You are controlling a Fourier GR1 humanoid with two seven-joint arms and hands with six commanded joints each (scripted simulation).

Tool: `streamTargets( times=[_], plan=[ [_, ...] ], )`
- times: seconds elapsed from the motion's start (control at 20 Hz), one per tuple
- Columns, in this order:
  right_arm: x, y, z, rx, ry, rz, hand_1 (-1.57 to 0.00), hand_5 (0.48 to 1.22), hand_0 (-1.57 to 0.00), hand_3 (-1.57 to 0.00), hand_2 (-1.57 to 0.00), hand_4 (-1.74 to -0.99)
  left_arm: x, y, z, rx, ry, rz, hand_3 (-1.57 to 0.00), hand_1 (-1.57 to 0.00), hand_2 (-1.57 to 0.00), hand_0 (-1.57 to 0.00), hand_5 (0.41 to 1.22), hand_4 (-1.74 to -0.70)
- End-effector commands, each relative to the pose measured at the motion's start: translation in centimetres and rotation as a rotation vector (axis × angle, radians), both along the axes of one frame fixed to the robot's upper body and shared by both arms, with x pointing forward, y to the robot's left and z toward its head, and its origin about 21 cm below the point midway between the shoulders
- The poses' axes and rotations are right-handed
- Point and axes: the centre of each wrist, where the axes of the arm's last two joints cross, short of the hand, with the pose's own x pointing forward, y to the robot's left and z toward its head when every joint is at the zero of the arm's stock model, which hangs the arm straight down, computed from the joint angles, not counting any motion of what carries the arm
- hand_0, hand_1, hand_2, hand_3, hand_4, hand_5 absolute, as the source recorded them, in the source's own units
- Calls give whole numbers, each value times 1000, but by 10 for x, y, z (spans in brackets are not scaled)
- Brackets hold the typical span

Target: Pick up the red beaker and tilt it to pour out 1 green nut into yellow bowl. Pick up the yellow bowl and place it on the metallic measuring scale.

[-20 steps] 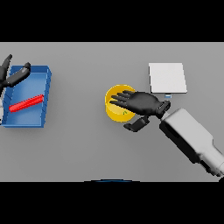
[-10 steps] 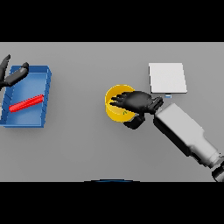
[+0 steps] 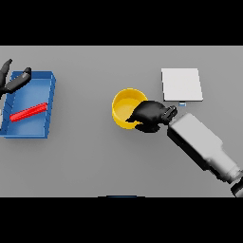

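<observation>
Mid-table, slightly right of centre, sits the bowl (image 3: 125, 107), yellow, upright on the grey table (image 3: 95, 161). R hand (image 3: 151, 115) is at the bowl's right/near rim, fingers curled over the rim and closed on it; dark hand covers that part of the bowl. R arm (image 3: 201, 147) runs in from the lower right, white-grey, angled up-left toward the bowl. Inside of the bowl looks plain yellow; can't tell if a nut is in it.

Scale (image 3: 182, 84): flat pale metallic square, back and to the right of the bowl, near the hand but not touching it. Small bluish mark at the scale's near edge, too small to make out.

Far left: blue tray (image 3: 47, 102) w/ a red object (image 3: 28, 112) lying slantwise inside, long and flat-looking; can't confirm it's a beaker shape. Well apart from bowl and scale.

L hand (image 3: 10, 81) shows at the left edge, over the tray's back-left corner, fingers spread and relaxed, holding nothing. Whether it touches the tray rim can't be told. Part of it is cut off by the view's edge.
</observation>
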Motion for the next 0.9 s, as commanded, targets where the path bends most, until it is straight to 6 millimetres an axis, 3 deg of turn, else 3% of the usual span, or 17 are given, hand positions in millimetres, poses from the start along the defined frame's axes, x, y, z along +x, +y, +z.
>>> streamTargets(
  times=[0.0, 0.15, 0.3, 0.6, 0.7, 0.85],
  plan=[
    [0, 1, 2, -5, 5, -5, -1266, 1152, -1278, -1027, -1187, -1637, 0, 0, 0, -2, 1, -1, 1, 1, 1, 1, 712, -784],
    [0, 1, 8, -14, 21, -10, -1415, 1186, -1421, -1130, -1323, -1688, 1, -3, 1, 5, -1, -11, 1, 1, 1, 1, 710, -782],
    [1, 1, 15, -11, 8, -14, -1491, 1203, -1494, -1198, -1362, -1714, -1, -3, -1, -7, -8, -16, 1, 1, 1, 1, 704, -786],
    [2, -9, 51, -3, 1, -42, -1550, 1216, -1551, -1157, -1481, -1734, -1, -3, 2, 18, -9, -5, 1, 1, 1, 1, 705, -770],
    [3, -14, 62, -9, -32, -71, -1558, 1218, -1558, -1204, -1451, -1736, 0, -2, 4, 5, -11, -6, 1, 1, 1, 1, 702, -780],
    [-3, -15, 69, -19, -65, -96, -1564, 1219, -1564, -1191, -1471, -1739, -1, -3, 3, -18, -12, -18, 1, 1, 1, 1, 702, -793]
  ],
)
